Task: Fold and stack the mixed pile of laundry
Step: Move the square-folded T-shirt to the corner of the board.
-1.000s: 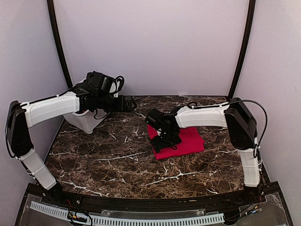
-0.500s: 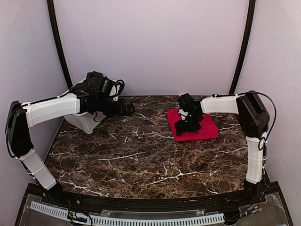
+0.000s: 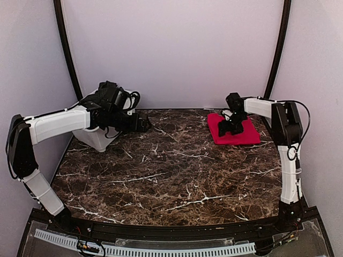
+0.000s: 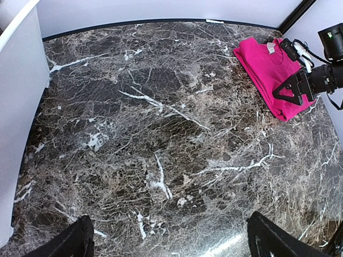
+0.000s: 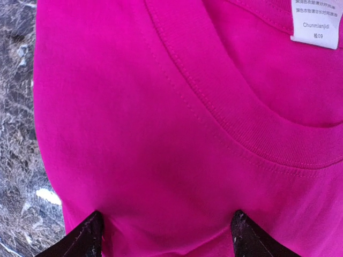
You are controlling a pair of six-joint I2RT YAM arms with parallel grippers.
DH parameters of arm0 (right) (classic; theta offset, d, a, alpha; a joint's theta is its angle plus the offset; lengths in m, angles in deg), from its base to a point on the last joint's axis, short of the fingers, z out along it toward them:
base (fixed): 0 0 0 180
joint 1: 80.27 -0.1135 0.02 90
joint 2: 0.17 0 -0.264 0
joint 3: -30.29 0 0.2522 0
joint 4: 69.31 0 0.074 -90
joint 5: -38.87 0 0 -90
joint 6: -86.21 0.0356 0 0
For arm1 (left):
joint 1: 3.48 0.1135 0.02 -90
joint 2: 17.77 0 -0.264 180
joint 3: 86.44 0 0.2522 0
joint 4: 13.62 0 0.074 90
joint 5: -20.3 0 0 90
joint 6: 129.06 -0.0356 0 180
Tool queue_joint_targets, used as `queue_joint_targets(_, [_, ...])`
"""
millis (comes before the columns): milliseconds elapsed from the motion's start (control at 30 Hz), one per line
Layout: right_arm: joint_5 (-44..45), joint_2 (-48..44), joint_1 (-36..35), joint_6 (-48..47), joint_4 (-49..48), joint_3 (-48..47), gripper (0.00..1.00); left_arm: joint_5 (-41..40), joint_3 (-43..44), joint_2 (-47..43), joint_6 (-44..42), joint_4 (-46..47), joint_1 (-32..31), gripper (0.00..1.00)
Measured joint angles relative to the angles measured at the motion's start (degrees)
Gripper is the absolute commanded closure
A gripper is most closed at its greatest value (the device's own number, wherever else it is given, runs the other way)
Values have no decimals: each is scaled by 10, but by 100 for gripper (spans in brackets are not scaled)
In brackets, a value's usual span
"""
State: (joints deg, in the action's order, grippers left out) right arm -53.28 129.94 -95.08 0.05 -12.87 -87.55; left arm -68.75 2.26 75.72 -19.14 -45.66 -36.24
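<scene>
**A:** From above, which step are we on?

**B:** I judge it as the stacking step. The red T-shirt [image 3: 245,137] lies folded flat at about 2 o'clock on the marble table [image 3: 161,171], close to the far right corner. The right gripper [image 3: 230,126] rests on its left part. The left gripper [image 3: 143,123] hovers at about 11 o'clock, just beside the white bin [image 3: 96,138], and holds nothing.

**A:** And the left wrist view?

**B:** Its own jaws stand wide apart at the bottom of the view, with only bare marble between them. The shirt sits at 2 o'clock with the right gripper on its near edge. The bin wall fills the 9 o'clock side, and I cannot see what is inside it.

**A:** What does the right wrist show?

**B:** The jaws are well apart. Both fingertips [image 5: 86,235] press down on the fabric, just below the ribbed collar [image 5: 252,134]. The white label [image 5: 316,21] is at 1 o'clock. The cloth lies flat between the tips, and I see no fold pinched there. It touches the shirt rather than grips it.

**A:** What does the next move call for?

**B:** Probably sliding the shirt further towards the far right corner, then a straight lift off, so the fingertips do not drag the top layer and spoil the fold. Then comes the next garment, though none of these views shows one.
</scene>
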Motion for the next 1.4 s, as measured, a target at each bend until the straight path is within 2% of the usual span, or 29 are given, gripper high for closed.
queue_joint_targets(467, [15,127,32,-21,131,-231,21,0,0,-10,-1,-17,11,1])
queue_joint_targets(1400, [49,184,120,-81,134,-332,18,3,0,-14,0,-21,18,1])
